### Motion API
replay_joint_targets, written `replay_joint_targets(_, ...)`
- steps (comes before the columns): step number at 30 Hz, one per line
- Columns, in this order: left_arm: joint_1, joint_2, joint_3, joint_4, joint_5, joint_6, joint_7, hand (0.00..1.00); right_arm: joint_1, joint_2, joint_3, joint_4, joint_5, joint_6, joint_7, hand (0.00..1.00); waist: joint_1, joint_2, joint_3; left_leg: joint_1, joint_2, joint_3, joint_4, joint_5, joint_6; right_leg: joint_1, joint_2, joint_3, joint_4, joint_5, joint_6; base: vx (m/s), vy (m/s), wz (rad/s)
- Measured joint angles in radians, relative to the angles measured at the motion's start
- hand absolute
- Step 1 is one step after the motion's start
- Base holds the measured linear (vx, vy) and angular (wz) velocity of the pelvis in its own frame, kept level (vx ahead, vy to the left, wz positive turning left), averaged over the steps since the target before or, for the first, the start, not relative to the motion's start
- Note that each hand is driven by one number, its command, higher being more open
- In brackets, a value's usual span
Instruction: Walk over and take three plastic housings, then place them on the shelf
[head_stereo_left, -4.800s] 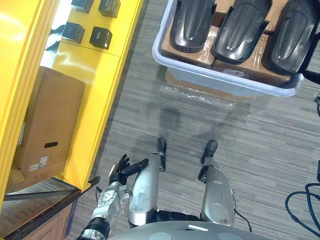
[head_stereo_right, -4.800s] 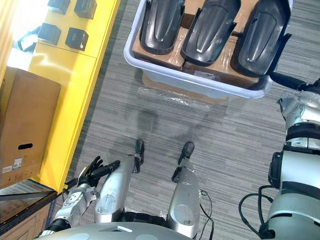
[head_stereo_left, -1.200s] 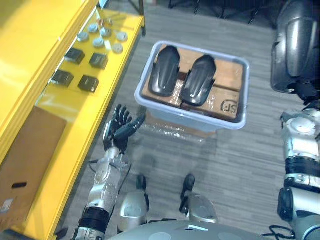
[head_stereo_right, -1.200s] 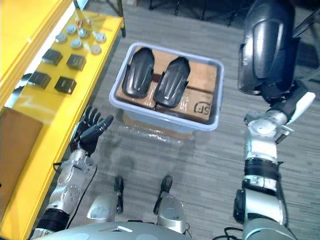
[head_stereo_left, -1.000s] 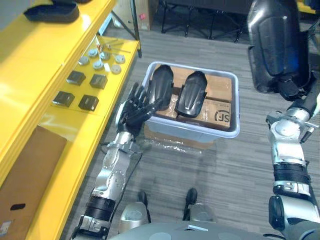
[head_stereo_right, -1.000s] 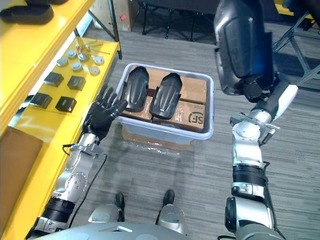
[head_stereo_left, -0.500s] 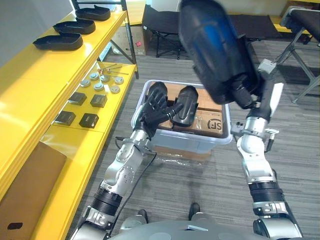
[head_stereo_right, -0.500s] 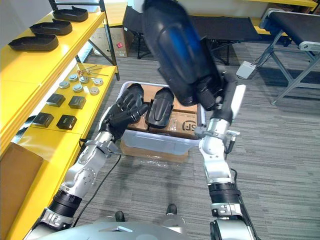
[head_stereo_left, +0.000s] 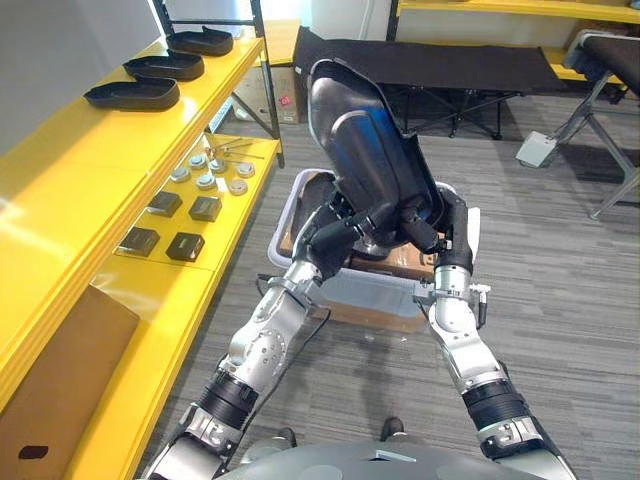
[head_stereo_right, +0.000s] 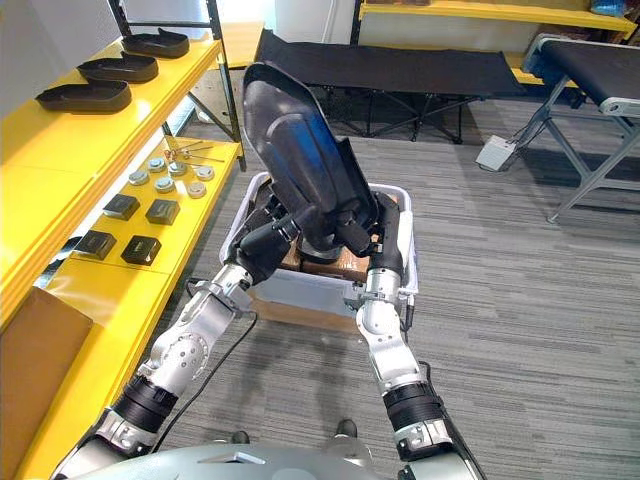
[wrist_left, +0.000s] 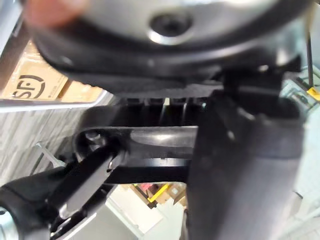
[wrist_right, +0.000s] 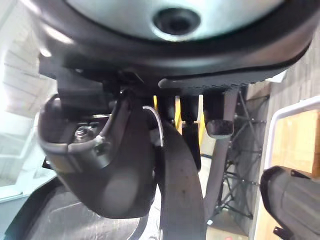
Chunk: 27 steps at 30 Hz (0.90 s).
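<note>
Both hands supporting big dark glossy plastic housing (head_stereo_left: 370, 150) by its lower end, L hand (head_stereo_left: 335, 232) open, R hand (head_stereo_left: 425, 228) fingers curled on it. Two-handed prob. bc part's bulky. Holding it tilted, raised above pale plastic bin (head_stereo_left: 372, 297). Yellow metal shelf (head_stereo_left: 90, 170) waiting on robot's left, likely drop-off.

Housing (head_stereo_left: 370, 150) is showing glossy black with a blue sheen. Shelf (head_stereo_left: 70, 190) at 9 o'clock is glowing yellow, carrying black trays (head_stereo_left: 132, 95) at 10. Bin (head_stereo_left: 365, 293) is looking pale lavender, boxes (head_stereo_right: 342, 266) inside brown. Carpet (head_stereo_left: 570, 290) at 3 is showing grey with fine stripes.
</note>
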Motion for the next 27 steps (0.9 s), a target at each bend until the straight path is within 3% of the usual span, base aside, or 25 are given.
replay_joint_targets(7,-0.002,0.001,-0.03,0.0,0.064,0.0,0.107,1.0,0.029,-0.001,0.031,0.036,0.007,-0.035,-0.006,0.0,0.003,-0.026,-0.022,0.001,0.0,-0.005,-0.01,0.01,0.002,0.001,0.0,-0.006,-0.001,0.004,-0.004,-0.03,0.003,0.02)
replay_joint_targets(15,-0.002,0.001,-0.016,-0.001,0.281,-0.005,0.207,1.0,0.063,0.009,0.102,0.036,0.041,-0.075,0.013,0.0,0.021,-0.036,-0.027,0.004,0.001,-0.015,-0.029,0.025,0.001,0.001,0.003,-0.014,-0.001,0.007,-0.008,-0.03,0.002,0.03)
replay_joint_targets(25,0.0,-0.007,0.044,-0.001,0.27,-0.019,0.216,1.0,0.072,0.029,0.159,0.035,0.041,-0.147,0.11,0.0,0.023,-0.054,-0.035,0.015,0.002,-0.01,-0.043,0.029,-0.004,0.0,0.006,-0.011,-0.001,0.008,-0.009,0.0,0.0,0.0)
replay_joint_targets(26,0.0,-0.006,0.047,-0.001,0.27,-0.019,0.216,0.0,0.073,0.03,0.159,0.035,0.041,-0.151,0.123,0.0,0.024,-0.055,-0.035,0.015,0.002,-0.01,-0.044,0.03,-0.003,0.0,0.006,-0.011,-0.001,0.008,-0.009,0.0,0.0,0.0)
replay_joint_targets(27,0.0,-0.006,0.049,-0.001,0.26,-0.02,0.216,0.0,0.075,0.03,0.159,0.035,0.041,-0.153,0.126,0.0,0.025,-0.055,-0.035,0.016,0.002,-0.01,-0.045,0.032,0.0,0.0,0.006,-0.011,-0.001,0.008,-0.009,0.0,0.0,0.0)
